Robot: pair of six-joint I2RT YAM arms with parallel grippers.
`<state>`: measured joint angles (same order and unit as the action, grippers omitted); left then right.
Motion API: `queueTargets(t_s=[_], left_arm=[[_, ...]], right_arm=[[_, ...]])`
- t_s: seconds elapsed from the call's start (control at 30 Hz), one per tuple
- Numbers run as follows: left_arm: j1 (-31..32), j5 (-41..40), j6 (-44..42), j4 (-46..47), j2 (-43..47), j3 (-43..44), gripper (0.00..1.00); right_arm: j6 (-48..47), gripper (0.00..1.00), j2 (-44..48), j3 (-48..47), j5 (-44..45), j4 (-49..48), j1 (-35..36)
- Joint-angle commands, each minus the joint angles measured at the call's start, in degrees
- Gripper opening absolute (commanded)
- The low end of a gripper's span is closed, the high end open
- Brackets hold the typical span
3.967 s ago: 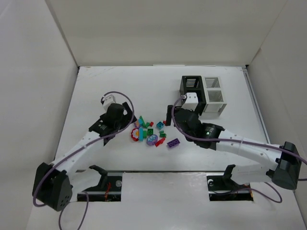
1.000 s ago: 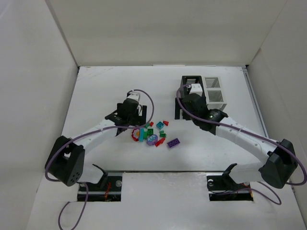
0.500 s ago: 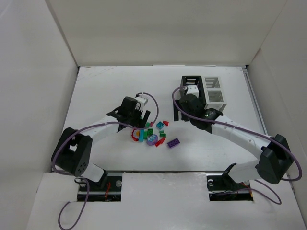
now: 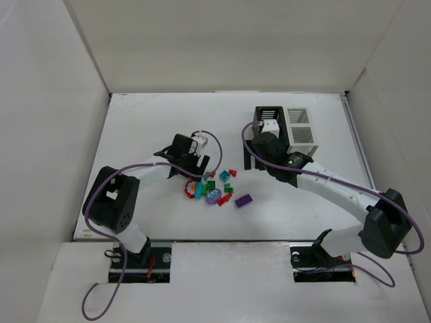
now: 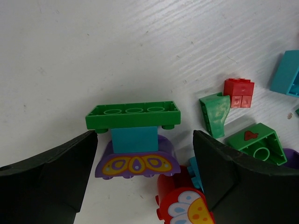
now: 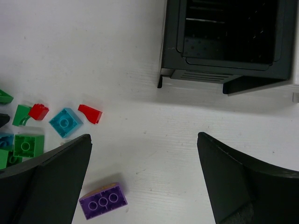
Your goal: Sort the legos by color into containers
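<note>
Your left fingers: spread, holding nothing yet | green-topped stack stands right between them | squeeze its teal brick slowly, keep clear of the red flower piece beside | right fingers: spread, empty | black bin beyond them.

White table — plain white walls on three sides, even light.
</note>
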<state>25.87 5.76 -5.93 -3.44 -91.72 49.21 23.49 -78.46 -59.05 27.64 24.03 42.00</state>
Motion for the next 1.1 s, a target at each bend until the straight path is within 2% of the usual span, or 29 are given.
queueTargets(t_s=[0.0, 0.17, 0.33, 0.53, 0.83, 0.87, 0.9, 0.93, 1.07], left_arm=[[-0.03, 2.24, 2.06, -1.04, 1.02, 0.01, 0.8], [0.5, -2.24, 5.75, -2.18, 4.0, -0.51, 0.8], [0.5, -2.24, 7.87, -2.8, 5.24, -0.52, 0.8], [0.5, -2.77, 8.92, -3.41, 1.11, 1.23, 0.75], [0.5, -4.35, 12.35, -4.82, -1.27, 1.85, 0.76], [0.5, -4.96, 12.87, -4.82, -1.27, 1.85, 0.73], [0.5, -4.97, 13.57, -4.82, -0.66, 1.85, 0.62], [0.5, -4.97, 13.58, -5.43, 0.05, 1.85, 0.56], [2.43, -6.11, 14.28, -5.43, 1.81, 0.72, 0.48]], right_arm=[[-0.63, 0.99, -0.12, -0.81, 1.28, -0.21, -0.34], [-0.63, 0.99, -0.64, -0.81, 0.75, -0.21, -0.34], [-0.63, 0.99, -0.65, -1.33, 0.14, -0.21, -0.34], [-0.63, 0.99, -1.17, -1.33, 0.14, 0.31, -0.34], [-0.63, 0.99, -0.12, -1.33, 0.66, 0.31, -0.34], [-0.63, 0.99, -0.12, -1.33, 0.66, 0.31, -0.34], [-0.63, 0.99, -0.12, -1.33, 0.66, 0.31, -0.34], [-0.63, 0.99, -0.12, -1.33, 0.66, 0.31, -0.34], [-0.63, 0.99, -0.65, -1.86, 0.66, 0.31, -0.34]])
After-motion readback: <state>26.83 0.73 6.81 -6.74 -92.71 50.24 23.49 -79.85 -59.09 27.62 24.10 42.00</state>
